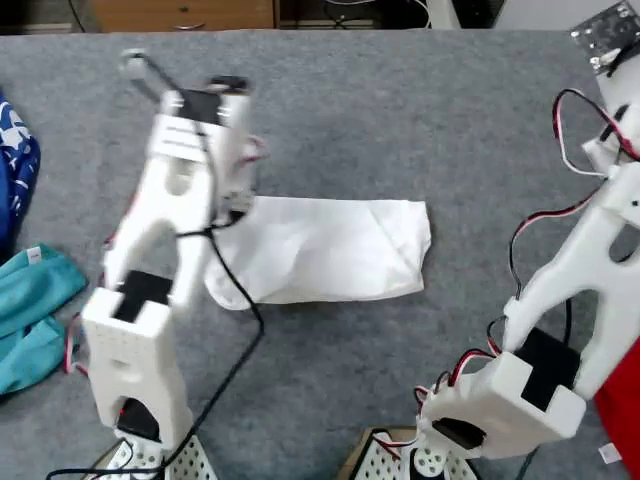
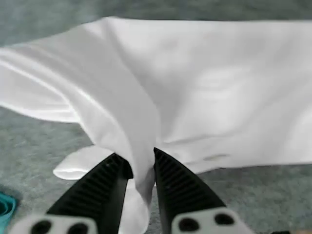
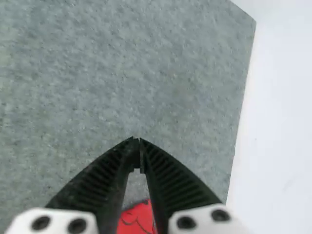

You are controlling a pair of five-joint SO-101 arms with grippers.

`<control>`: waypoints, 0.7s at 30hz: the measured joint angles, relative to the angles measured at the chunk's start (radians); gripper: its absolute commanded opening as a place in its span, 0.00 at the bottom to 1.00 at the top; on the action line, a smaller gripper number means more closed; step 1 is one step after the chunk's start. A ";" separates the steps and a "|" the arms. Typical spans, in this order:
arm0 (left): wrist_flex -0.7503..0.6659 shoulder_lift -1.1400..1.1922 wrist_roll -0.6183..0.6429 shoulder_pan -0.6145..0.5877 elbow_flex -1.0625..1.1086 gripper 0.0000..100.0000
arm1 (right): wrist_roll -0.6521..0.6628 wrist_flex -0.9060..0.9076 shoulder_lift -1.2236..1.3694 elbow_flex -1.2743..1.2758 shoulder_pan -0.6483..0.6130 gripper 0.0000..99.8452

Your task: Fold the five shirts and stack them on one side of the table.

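left gripper (image 2: 141,158): jaws pinched tight on a fold of the white shirt (image 1: 330,250) | white shirt: centre of high view, half-folded on the table (image 1: 400,120) | right gripper (image 3: 137,142): jaws fully closed, holding nothing, at right frame edge

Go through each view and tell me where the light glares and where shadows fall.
High view: even light, the white shirt bright, faint shading in its folds. Left wrist view: the shirt nearly washes out, soft grey shadows marking the fold in the left pincer. Right wrist view: the surface beyond the grey mat glares white; the right pincer is dark.
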 measured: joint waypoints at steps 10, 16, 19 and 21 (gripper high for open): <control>0.006 0.000 0.005 0.273 -0.247 0.02 | 0.021 0.000 0.000 0.000 0.011 0.02; 0.006 0.021 0.052 0.354 -0.302 0.02 | 0.040 0.000 0.000 0.000 0.029 0.02; 0.006 0.097 0.058 0.374 -0.351 0.02 | 0.040 0.000 0.000 0.000 0.031 0.02; 0.006 0.144 0.058 0.388 -0.399 0.02 | 0.040 0.000 0.000 0.000 0.031 0.02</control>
